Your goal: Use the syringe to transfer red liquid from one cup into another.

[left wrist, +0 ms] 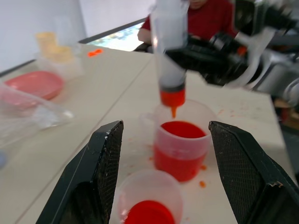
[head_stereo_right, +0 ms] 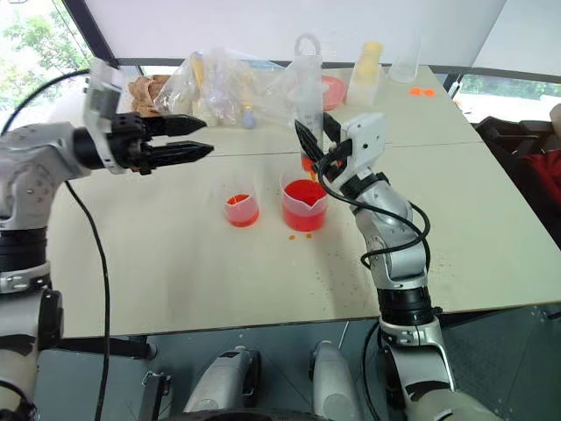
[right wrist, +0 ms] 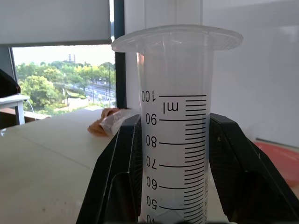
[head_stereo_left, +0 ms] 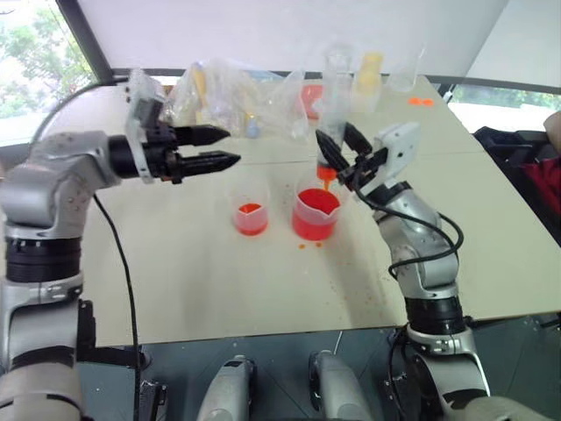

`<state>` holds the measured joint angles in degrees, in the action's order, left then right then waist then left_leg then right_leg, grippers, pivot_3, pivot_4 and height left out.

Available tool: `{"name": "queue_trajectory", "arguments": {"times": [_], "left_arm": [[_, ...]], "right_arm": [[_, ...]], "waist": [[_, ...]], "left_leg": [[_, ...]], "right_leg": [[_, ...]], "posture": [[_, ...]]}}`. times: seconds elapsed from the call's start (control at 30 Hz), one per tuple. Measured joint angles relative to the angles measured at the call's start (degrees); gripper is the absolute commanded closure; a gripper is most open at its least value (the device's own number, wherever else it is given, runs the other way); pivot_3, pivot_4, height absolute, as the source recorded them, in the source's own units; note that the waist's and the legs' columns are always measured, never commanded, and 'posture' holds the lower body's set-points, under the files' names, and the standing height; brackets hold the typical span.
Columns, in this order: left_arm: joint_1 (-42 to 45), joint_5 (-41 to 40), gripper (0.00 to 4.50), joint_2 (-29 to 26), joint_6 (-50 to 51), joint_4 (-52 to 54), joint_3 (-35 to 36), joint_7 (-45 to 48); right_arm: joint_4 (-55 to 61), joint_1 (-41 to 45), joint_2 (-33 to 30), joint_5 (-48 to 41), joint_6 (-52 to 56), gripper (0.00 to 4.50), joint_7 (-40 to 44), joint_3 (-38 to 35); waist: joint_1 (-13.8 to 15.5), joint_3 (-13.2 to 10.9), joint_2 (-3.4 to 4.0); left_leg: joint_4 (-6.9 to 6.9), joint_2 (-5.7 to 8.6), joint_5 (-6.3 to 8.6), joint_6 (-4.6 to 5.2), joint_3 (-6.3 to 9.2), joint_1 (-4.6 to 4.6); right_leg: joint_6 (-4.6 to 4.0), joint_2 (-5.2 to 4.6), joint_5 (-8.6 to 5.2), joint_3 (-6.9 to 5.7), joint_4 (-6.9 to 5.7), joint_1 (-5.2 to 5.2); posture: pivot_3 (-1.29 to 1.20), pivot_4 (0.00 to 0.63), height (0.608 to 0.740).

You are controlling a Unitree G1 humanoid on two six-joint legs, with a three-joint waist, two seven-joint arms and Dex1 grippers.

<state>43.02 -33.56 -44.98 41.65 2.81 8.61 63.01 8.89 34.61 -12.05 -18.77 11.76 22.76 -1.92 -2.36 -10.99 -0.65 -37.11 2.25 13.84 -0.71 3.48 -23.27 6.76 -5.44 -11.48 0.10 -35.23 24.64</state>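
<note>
On a beige table (head_stereo_left: 219,272) flecked with red drips by bright windows, the right gripper (head_stereo_left: 344,153) is clamping the syringe (right wrist: 174,140), marked "ml" and 100, upright above the beaker (head_stereo_left: 316,213), while the left gripper (head_stereo_left: 223,146) is hanging spread and empty.

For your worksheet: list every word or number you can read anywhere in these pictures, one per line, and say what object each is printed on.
"ml" – on the syringe barrel, held upright in the right end effector.
"100", "90", "80", "70", "60", "50" – scale numbers down the same barrel, beside the tick marks.
A further number below "50" is cut off and unreadable.
The larger beaker and small cup show no readable markings.
</note>
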Motion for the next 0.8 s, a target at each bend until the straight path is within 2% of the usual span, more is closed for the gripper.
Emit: {"name": "queue_trajectory", "arguments": {"times": [0.07,0.23,0.33,0.47,0.6,0.8], "left_arm": [[-3.41,1.18,1.49,-0.10,-0.79,1.38,0.36,-2.63],[-9.39,2.24,1.49,0.38,-1.17,7.30,0.91,-8.55],[-11.63,2.22,1.49,-0.22,-1.20,9.42,1.93,-10.21],[-11.82,1.60,1.49,-1.04,-1.10,9.64,3.94,-11.67],[-9.22,0.01,1.49,-1.09,-0.99,9.34,4.48,-12.15],[5.47,-0.66,1.49,3.70,-4.86,3.24,4.19,-15.77]], "right_arm": [[1.03,3.04,1.86,-1.06,0.00,3.06,0.48,0.62],[-2.97,6.02,13.01,-2.43,-3.00,3.06,2.48,7.37],[-10.06,5.96,15.74,-1.03,-6.27,3.06,3.83,9.85],[-17.90,5.96,16.30,1.23,-11.36,3.06,5.21,10.07],[-21.14,5.88,16.00,2.78,-14.29,3.06,6.37,10.02],[-22.82,4.61,15.55,4.16,-16.02,3.06,6.98,10.01]], "waist": [[-0.12,0.00,0.00],[-0.19,0.01,-0.01],[0.26,0.02,-0.02],[0.48,0.02,-0.03],[0.13,0.02,-0.03],[0.08,0.02,-0.04]], "left_leg": [[0.02,-0.01,-0.01,-0.02,0.00,0.01],[0.06,-0.07,-0.02,-0.04,-0.02,0.03],[0.05,-0.03,-0.07,-0.12,0.00,0.01],[0.06,0.02,-0.09,-0.17,0.00,0.00],[0.09,0.01,-0.10,-0.19,0.00,-0.01],[0.08,0.05,-0.12,-0.22,-0.01,-0.01]], "right_leg": [[-0.01,0.02,0.00,0.01,-0.05,0.03],[-0.08,0.12,0.02,0.07,-0.09,0.09],[-0.09,0.04,0.03,0.07,-0.08,0.07],[-0.08,0.03,0.03,0.07,-0.07,0.09],[-0.09,0.06,0.03,0.07,-0.09,0.13],[-0.09,0.07,0.04,0.05,-0.09,0.12]], "posture": [[0.00,0.150,0.740],[0.00,0.150,0.740],[0.00,0.150,0.740],[0.00,0.150,0.740],[0.00,0.150,0.740],[0.00,0.150,0.740]]}}
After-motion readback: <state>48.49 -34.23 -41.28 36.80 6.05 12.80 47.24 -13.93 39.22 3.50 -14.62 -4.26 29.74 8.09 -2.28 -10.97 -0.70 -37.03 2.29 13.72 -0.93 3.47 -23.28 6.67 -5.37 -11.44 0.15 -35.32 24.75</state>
